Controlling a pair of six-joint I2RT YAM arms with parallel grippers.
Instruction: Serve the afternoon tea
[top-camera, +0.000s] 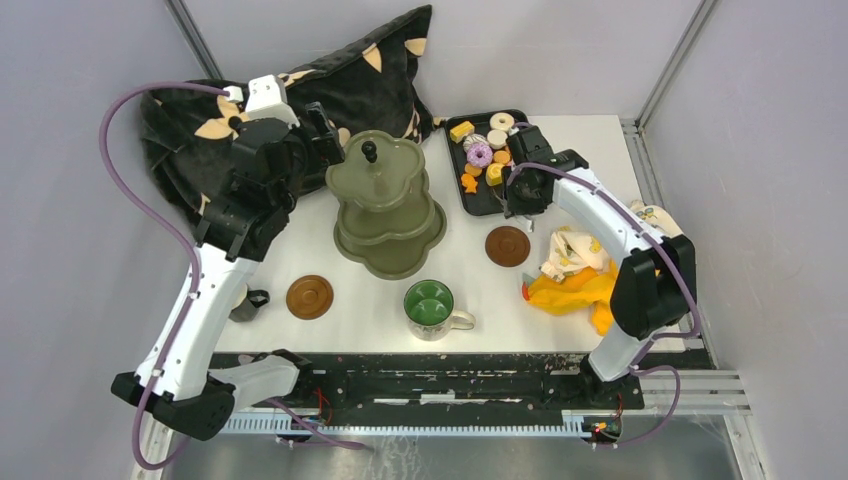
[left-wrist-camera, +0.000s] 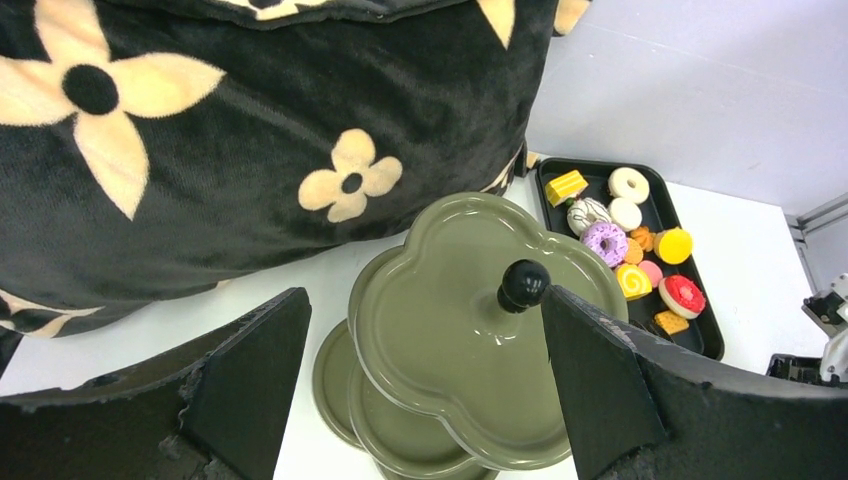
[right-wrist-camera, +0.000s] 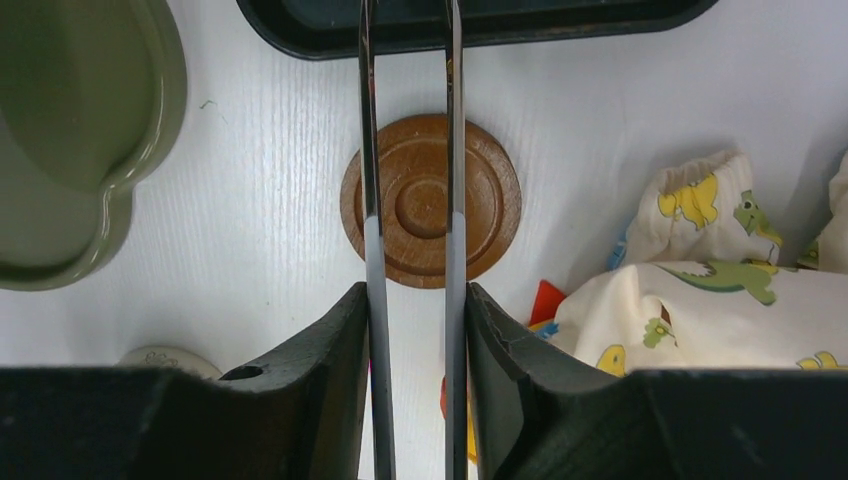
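The olive-green three-tier stand (top-camera: 395, 190) with its black knob (top-camera: 369, 151) stands at the table's middle back, its tiers bare. My left gripper (top-camera: 318, 135) is open and empty, just left of the top tier; in the left wrist view (left-wrist-camera: 425, 390) the knob (left-wrist-camera: 523, 284) sits near the right finger. Toy pastries, among them a purple donut (top-camera: 480, 154), lie on a black tray (top-camera: 478, 202). My right gripper (top-camera: 520, 190) is shut on metal tongs (right-wrist-camera: 370, 200), over a brown saucer (right-wrist-camera: 430, 200). A second saucer (top-camera: 310, 297) and the green-lined mug (top-camera: 430, 305) stand in front.
A black flowered pillow (top-camera: 330, 90) lies at the back left, behind the stand. A yellow cloth (top-camera: 575, 290) and a white printed cloth (top-camera: 575, 250) are bunched at the right edge. A small dark object (top-camera: 248, 303) sits by the left arm.
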